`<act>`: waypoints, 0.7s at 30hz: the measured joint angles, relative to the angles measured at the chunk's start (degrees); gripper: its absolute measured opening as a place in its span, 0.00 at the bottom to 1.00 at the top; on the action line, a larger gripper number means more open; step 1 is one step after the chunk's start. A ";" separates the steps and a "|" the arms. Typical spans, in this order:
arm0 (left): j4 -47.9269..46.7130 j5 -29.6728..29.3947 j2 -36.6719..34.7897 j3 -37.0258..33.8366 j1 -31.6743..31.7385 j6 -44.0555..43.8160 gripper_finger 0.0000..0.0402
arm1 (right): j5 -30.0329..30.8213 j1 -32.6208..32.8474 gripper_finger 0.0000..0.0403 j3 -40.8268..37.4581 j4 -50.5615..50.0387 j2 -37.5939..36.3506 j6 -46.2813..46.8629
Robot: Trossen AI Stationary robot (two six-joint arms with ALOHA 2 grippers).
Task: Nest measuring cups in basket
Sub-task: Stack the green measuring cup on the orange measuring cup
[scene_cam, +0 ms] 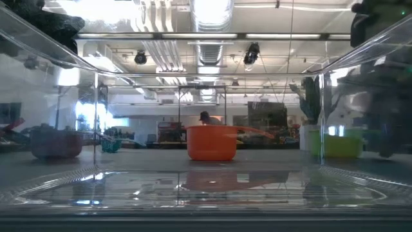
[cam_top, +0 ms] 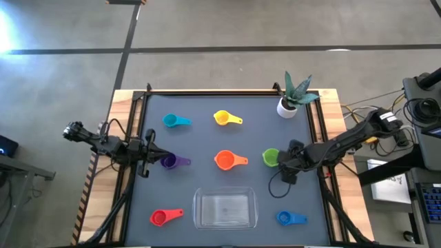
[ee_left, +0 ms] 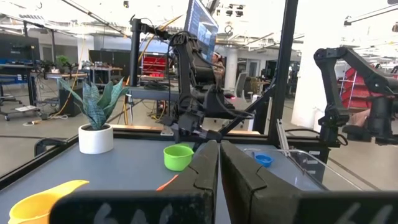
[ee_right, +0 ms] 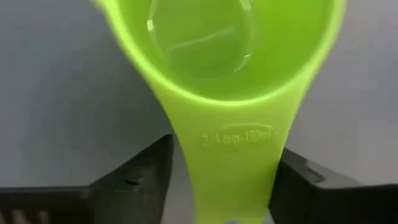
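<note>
Seven cups rest open side up on the dark mat: teal [cam_top: 176, 121], yellow [cam_top: 226, 118], purple [cam_top: 173, 161], orange [cam_top: 229, 160], green [cam_top: 270, 157], red [cam_top: 164, 218], blue [cam_top: 290, 218]. The clear basket [cam_top: 225, 208] stands near the table's near edge with nothing in it. My right gripper [cam_top: 288, 158] is open just right of the green cup, and its fingers stand on either side of the cup's handle [ee_right: 236, 162]. My left gripper [cam_top: 147, 160] is shut and sits just left of the purple cup. The left wrist view hides that cup below the fingers [ee_left: 205, 168]. My right gripper [ee_right: 225, 148] reaches steeply down from the table's right, along the green cup's handle. A strip of mat shows between one finger [ee_right: 143, 174] and the handle. Whether the other finger [ee_right: 305, 180] touches the handle's edge I cannot tell. The cup sits on the mat.
A white pot with a spiky plant [cam_top: 289, 102] stands at the far right corner. Black frame rails [cam_top: 138, 131] run along the mat's left and right sides. Bare mat lies between the cups and around the basket.
</note>
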 joint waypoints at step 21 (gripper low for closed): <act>0.01 0.00 0.00 -0.01 0.01 -0.01 0.00 | 3.11 0.00 0.29 10.70 0.64 2.52 -6.08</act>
